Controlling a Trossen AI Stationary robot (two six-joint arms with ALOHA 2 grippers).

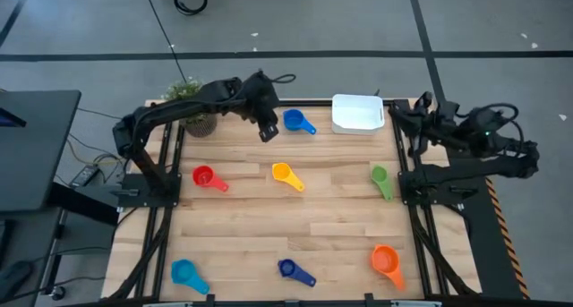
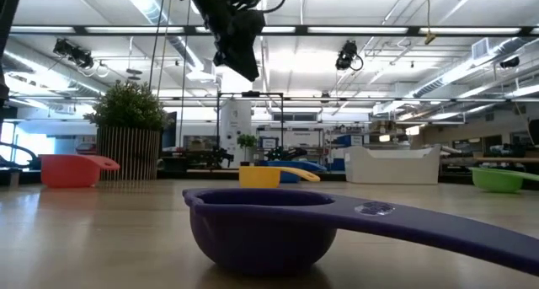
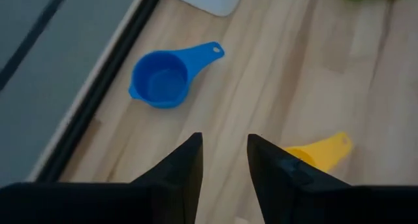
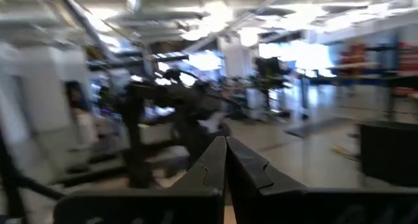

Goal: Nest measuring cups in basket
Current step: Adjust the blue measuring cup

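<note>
From above, the left claw (image 1: 268,132) hangs over the far part of the wooden table (image 1: 340,226), just beside the round blue plastic measuring cup (image 1: 295,121). Its own wrist camera shows more: the two dark fingers (image 3: 186,168) stand apart with nothing between them, and that blue cup (image 3: 160,83) sits on the wood ahead, apart from them. The small white rounded plastic basket (image 1: 358,113) stands at the far edge, near the blue cup, and looks empty from above.

The level camera shows the dark blue cup (image 2: 261,230) close to the lens; behind it show the yellow cup (image 2: 261,175), the red cup (image 2: 67,169) and the potted green plant (image 2: 128,129) at the far left corner.

The other cups lie well apart: yellow (image 1: 285,174), red and green mid-table, orange (image 1: 386,260), light blue (image 1: 185,273) and dark blue (image 1: 290,270) along the near edge. Open wood lies between them.

The right claw (image 4: 225,160) is over the table's far right corner, fingers pressed together, holding nothing.
</note>
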